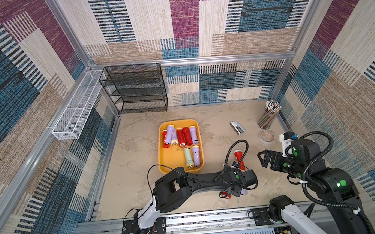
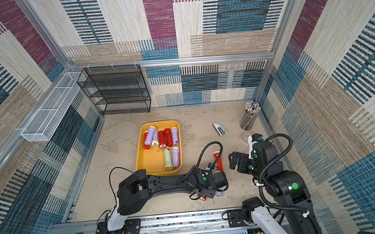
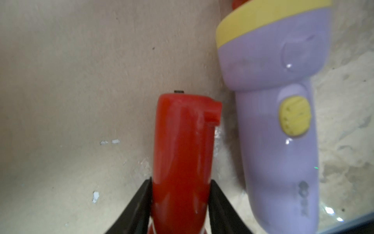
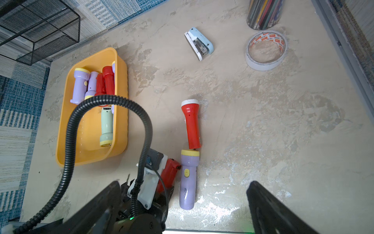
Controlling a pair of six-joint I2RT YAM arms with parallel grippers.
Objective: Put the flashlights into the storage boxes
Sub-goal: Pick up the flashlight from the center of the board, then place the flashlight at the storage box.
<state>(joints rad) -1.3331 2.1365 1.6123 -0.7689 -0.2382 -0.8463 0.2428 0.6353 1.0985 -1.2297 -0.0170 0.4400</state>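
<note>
My left gripper (image 3: 181, 182) is low over the table's front, and both its black fingers press against the body of a red flashlight (image 3: 182, 141) lying there. A lilac flashlight (image 3: 279, 121) with a yellow head lies right beside it, seen under the wrist in a top view (image 1: 243, 192). Another red flashlight (image 1: 239, 159) with a white head lies just beyond them. The yellow-orange storage box (image 1: 171, 158) holds several flashlights (image 1: 181, 138): red, lilac and one pale green. My right gripper (image 1: 263, 158) hovers open to the right, holding nothing.
A grey-blue stapler (image 1: 237, 127), a tape roll (image 1: 267, 136) and a cup of pencils (image 1: 269, 114) stand at the back right. A black mesh rack (image 1: 135, 89) fills the back left corner. A white wire basket (image 1: 77, 111) hangs on the left wall.
</note>
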